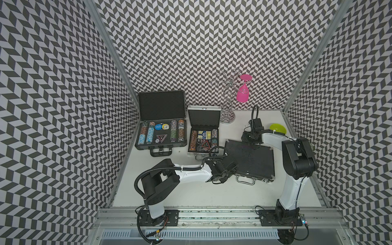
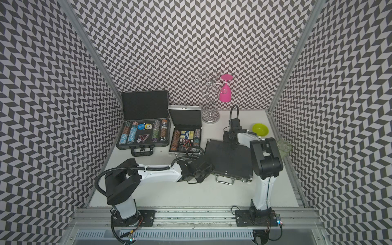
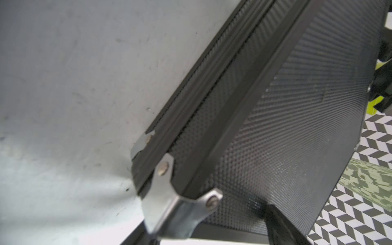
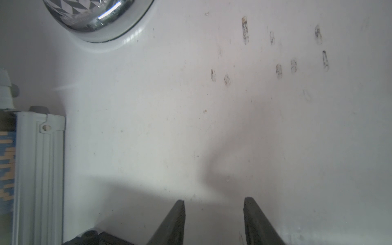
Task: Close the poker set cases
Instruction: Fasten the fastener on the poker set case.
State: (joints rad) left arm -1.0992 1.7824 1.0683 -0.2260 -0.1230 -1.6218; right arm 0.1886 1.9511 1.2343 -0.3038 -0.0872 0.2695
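Note:
Three poker cases lie on the white table. A large black case [image 1: 162, 106] stands open at the back left, chips showing. Beside it a small silver case [image 1: 204, 118] is open too. A third black case [image 1: 252, 161] lies with its lid down at the right. My left gripper [image 1: 230, 170] is open at this case's front left corner; in the left wrist view the metal corner [image 3: 180, 203] sits between the fingers [image 3: 280, 224]. My right gripper [image 1: 251, 141] hovers at the case's back edge, open, with only bare table between its fingertips [image 4: 176, 218].
A chrome glass rack [image 1: 228, 101] with a pink glass [image 1: 242, 93] stands at the back. A green bowl [image 1: 277, 128] sits at the right, and a clear glass [image 2: 284, 146] near the right edge. The silver case's side [image 4: 38, 169] lies close to my right gripper.

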